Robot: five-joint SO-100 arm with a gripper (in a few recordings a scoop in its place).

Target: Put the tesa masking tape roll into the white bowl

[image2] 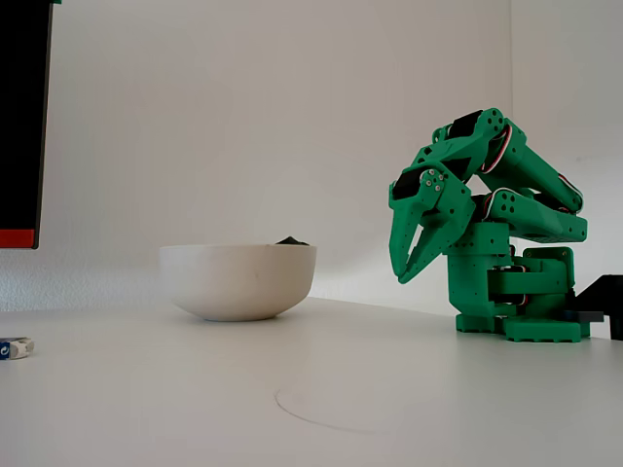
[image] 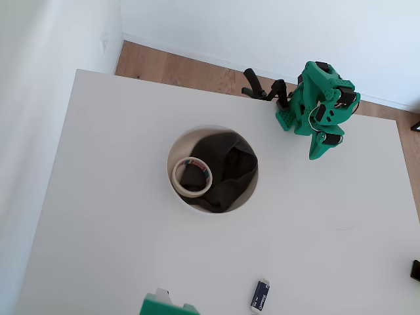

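Note:
The tesa masking tape roll (image: 186, 191), a cream-white ring with a red and blue core, lies inside the white bowl (image: 172, 159) on its left side, resting on dark grey cloth (image: 230, 170). In the fixed view the bowl (image2: 238, 282) hides the tape; only a tip of cloth (image2: 290, 239) pokes above the rim. The green arm sits folded at the table's back right, well away from the bowl. Its gripper (image: 317, 155) (image2: 402, 277) points down with the jaws together and nothing between them.
A small blue-and-white oblong object (image: 260, 296) (image2: 15, 347) lies near the table's front edge. A green part (image: 167, 305) shows at the bottom edge of the overhead view. Black clamps (image: 262, 88) stand beside the arm's base. White walls run along the left and back.

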